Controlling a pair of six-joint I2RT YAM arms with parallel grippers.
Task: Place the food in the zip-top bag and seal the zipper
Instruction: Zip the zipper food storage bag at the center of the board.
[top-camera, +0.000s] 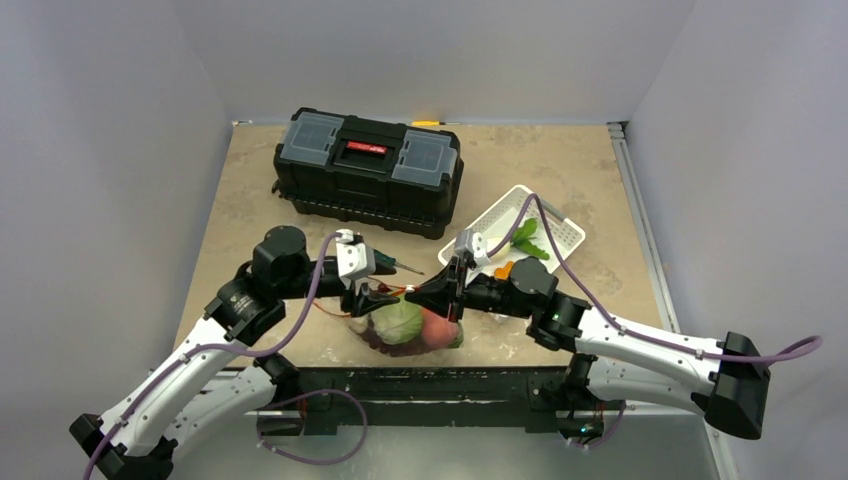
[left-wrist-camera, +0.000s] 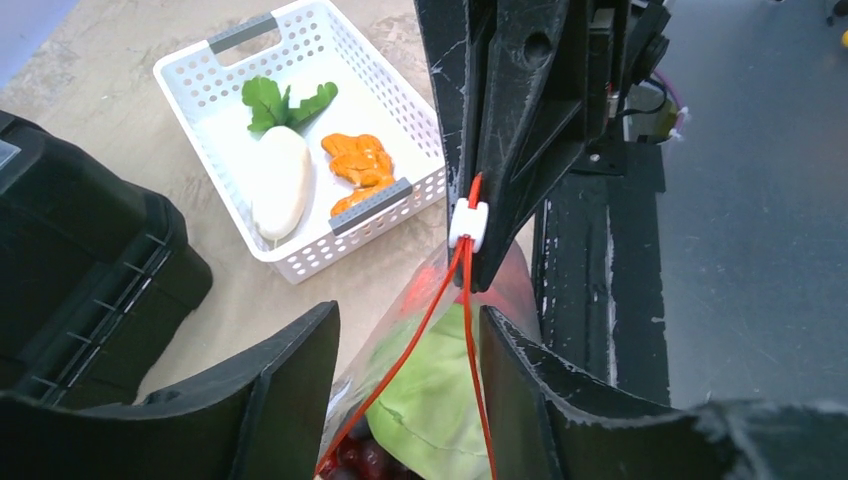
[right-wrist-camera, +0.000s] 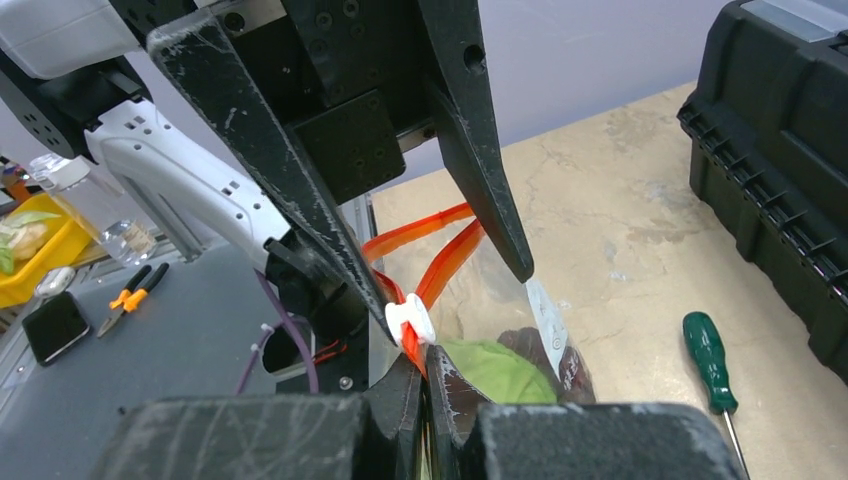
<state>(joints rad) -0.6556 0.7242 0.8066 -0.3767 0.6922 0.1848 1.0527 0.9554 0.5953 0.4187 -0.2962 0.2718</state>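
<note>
The clear zip-top bag (top-camera: 405, 335) stands at the near table edge, holding the pale green cabbage (top-camera: 400, 322), pink peach (top-camera: 437, 328) and dark grapes (left-wrist-camera: 360, 460). Its orange-red zipper (left-wrist-camera: 400, 355) splits into two strips below the white slider (left-wrist-camera: 468, 222), so the mouth gapes on the left gripper's side. My right gripper (right-wrist-camera: 425, 365) is shut on the zipper beside the slider (right-wrist-camera: 410, 322). My left gripper (left-wrist-camera: 408, 315) is open, with one finger on each side of the bag's top. An orange toy piece (left-wrist-camera: 358, 160) lies in the basket.
The white slatted basket (left-wrist-camera: 330, 250) at the right also holds a white radish (left-wrist-camera: 278, 180) with green leaves. A black toolbox (top-camera: 368, 170) stands at the back. A green-handled screwdriver (right-wrist-camera: 708, 360) lies on the table between toolbox and bag.
</note>
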